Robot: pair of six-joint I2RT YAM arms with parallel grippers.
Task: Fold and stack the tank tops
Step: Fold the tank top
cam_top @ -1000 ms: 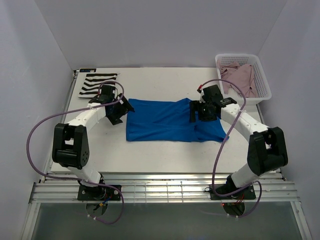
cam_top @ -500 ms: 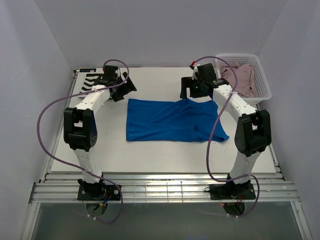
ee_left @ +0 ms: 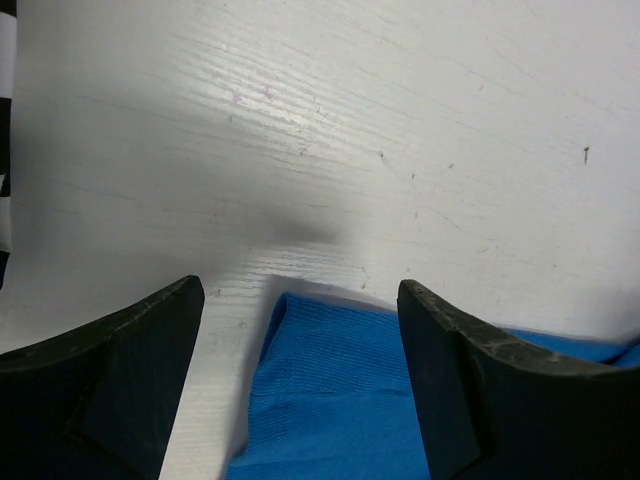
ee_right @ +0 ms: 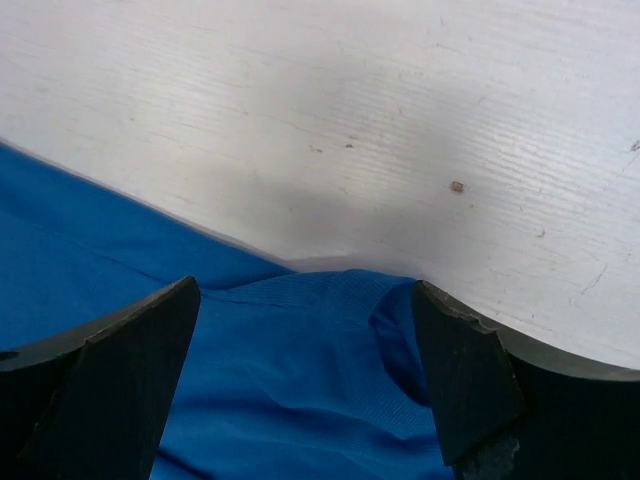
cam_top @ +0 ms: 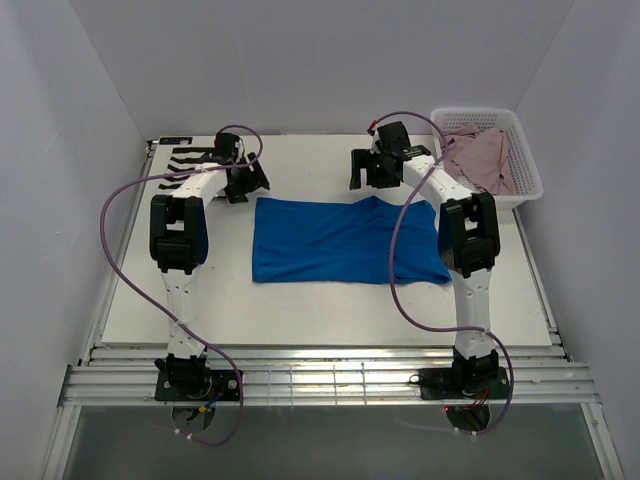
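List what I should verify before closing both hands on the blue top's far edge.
1. Left hand open: ok, jaws wide apart.
2. Right hand open: ok, jaws wide apart.
3. Left hand over the far-left corner of the blue top: ok, the corner lies between its jaws.
4. Right hand over the far edge: ok, though the cloth is bunched there.
5. Hands low enough to pinch cloth: left cannot tell, right not yet.
6. Striped top out of the grasp: ok, bare table separates it from the blue top.
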